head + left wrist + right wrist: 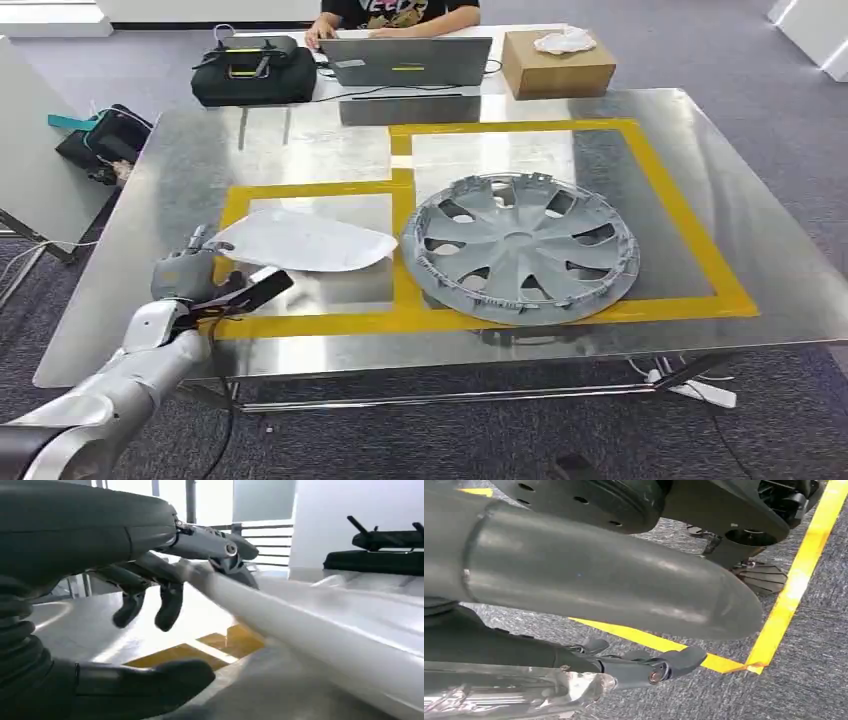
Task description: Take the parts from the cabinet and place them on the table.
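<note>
The left hand (190,275) is resting at the left end of the white panel (305,242), which is lying on the steel worktop (700,150) inside the yellow tape (690,215), beside the grey wheel cover (520,248). Its fingers (170,605) are lying over the panel's edge with the thumb below; whether they are grasping it I cannot tell. The right hand (624,645) is hanging over carpet, fingers extended, holding nothing.

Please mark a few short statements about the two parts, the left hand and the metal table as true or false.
1. The grey wheel cover lies flat inside the larger yellow-taped frame. True.
2. The white panel rests on top of the wheel cover. False: it lies beside it, in the smaller frame.
3. The left hand is at the white panel's end. True.
4. A person sits at the laptop. True.
5. The cardboard box sits on the floor. False: it's on the far table.
</note>
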Robot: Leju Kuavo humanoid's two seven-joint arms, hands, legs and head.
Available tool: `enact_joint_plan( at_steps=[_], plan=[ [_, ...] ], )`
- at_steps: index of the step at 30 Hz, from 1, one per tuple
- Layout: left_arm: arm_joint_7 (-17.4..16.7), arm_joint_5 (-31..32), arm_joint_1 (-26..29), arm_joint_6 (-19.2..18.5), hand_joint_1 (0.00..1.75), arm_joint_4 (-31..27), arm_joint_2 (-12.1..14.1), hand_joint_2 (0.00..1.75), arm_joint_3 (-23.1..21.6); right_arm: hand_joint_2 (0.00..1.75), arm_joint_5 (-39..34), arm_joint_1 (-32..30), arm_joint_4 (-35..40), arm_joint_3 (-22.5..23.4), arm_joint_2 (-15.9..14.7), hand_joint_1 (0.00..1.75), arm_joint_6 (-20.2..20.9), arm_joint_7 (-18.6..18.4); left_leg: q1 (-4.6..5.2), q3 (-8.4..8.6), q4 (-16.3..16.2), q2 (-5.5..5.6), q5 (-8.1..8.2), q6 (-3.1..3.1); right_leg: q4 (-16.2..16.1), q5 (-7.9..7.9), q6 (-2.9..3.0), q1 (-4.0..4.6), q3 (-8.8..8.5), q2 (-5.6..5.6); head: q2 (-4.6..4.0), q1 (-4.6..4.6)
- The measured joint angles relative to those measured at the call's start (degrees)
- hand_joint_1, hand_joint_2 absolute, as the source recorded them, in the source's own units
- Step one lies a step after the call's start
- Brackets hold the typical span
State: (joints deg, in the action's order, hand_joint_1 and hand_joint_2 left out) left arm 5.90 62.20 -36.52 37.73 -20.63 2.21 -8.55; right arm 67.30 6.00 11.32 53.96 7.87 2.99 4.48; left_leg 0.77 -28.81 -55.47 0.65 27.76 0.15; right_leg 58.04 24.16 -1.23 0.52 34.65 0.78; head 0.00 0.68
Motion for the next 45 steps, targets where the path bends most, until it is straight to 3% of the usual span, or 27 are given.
enact_joint_plan(
  at_steps=[12,16,19,20,22,25,30,36,39,42,45],
  plan=[
    [5.3,-3.7,-0.1,-0.1,0.0,0.0,-1.3,0.0,0.0,0.0,-0.3,0.0,0.0,0.0,0.0,0.0,-0.1,0.0,0.0,0.01,0.0,0.0,-0.02,0.0,0.0,-0.04,0.01,0.01,0.0,0.01,0.0,0.0],
    [13.3,-11.6,0.4,1.5,0.0,-0.4,-2.1,0.0,1.5,0.0,-0.9,-0.1,0.0,0.0,0.0,0.0,-0.2,0.5,0.0,0.0,0.0,0.0,-0.03,0.0,0.0,-0.04,0.01,0.0,0.0,0.01,0.0,0.0],
    [22.7,-23.6,2.0,1.3,0.0,-3.0,-3.0,0.0,4.6,0.0,-1.7,-0.4,0.0,0.0,0.0,0.0,-0.8,1.2,0.0,0.0,0.0,0.0,-0.02,0.0,0.0,-0.04,0.01,0.0,0.0,0.02,0.0,0.02],
    [26.6,-29.0,3.1,0.4,0.0,-5.1,-3.4,0.0,6.0,0.0,-2.1,-0.6,0.0,0.1,0.0,0.0,-1.0,1.6,0.0,0.01,0.0,-0.01,-0.02,0.0,0.0,-0.04,0.01,0.0,0.01,0.05,0.0,0.0],
    [31.2,-38.4,6.6,-2.5,0.0,-11.0,-3.9,0.0,7.8,0.0,-2.6,-1.1,0.0,0.2,0.0,0.0,-1.2,2.2,0.0,0.01,0.0,-0.02,-0.01,-0.01,0.0,-0.03,0.0,0.0,0.01,0.1,0.0,0.02],
    [33.1,-51.2,13.8,-8.9,0.0,-26.1,-4.5,0.0,7.9,0.0,-3.2,-1.9,0.0,0.3,0.0,0.0,-1.4,3.0,0.0,-0.01,0.0,-0.17,0.04,-0.01,0.0,-0.02,0.0,0.0,0.07,0.23,0.0,0.0],
    [33.2,-58.2,23.3,-15.1,0.0,-46.7,-4.5,0.0,7.2,0.0,-3.7,-2.3,0.0,1.1,0.0,0.0,-1.6,3.3,-0.01,-0.04,0.0,-0.16,0.05,-0.01,0.0,-0.01,0.02,0.01,0.1,0.21,0.0,0.0],
    [33.2,-65.5,32.1,-29.3,0.0,-68.2,-5.4,0.0,6.0,0.0,-4.5,-2.3,0.0,1.9,0.0,0.0,-1.8,4.0,0.0,-0.05,0.0,-0.14,0.04,-0.01,0.0,-0.01,0.02,0.0,0.05,0.15,0.0,0.02],
    [33.2,-66.5,34.5,-32.8,0.0,-74.2,-6.0,0.0,5.2,0.0,-4.7,-2.2,0.0,2.2,0.0,0.0,-1.9,4.2,0.0,-0.04,0.0,-0.13,0.04,0.0,0.0,-0.01,0.02,-0.01,0.01,0.12,0.0,0.0],
    [33.2,-65.8,36.8,-40.3,0.0,-79.1,-6.3,0.0,3.7,0.0,-5.1,-2.2,0.0,2.8,0.0,0.0,-1.9,4.5,0.0,-0.04,0.0,-0.12,0.06,0.02,-0.1,-0.02,0.02,-0.02,0.0,0.09,0.0,0.0],
    [33.2,-64.6,38.8,-44.0,0.0,-80.8,-6.1,0.0,1.2,0.0,-5.2,-2.1,0.0,3.0,0.0,0.0,-1.9,4.6,0.18,-0.16,-0.2,-0.14,0.24,0.54,-0.2,-0.14,-0.37,-0.23,-0.03,0.1,0.0,-0.02]
  ],
)
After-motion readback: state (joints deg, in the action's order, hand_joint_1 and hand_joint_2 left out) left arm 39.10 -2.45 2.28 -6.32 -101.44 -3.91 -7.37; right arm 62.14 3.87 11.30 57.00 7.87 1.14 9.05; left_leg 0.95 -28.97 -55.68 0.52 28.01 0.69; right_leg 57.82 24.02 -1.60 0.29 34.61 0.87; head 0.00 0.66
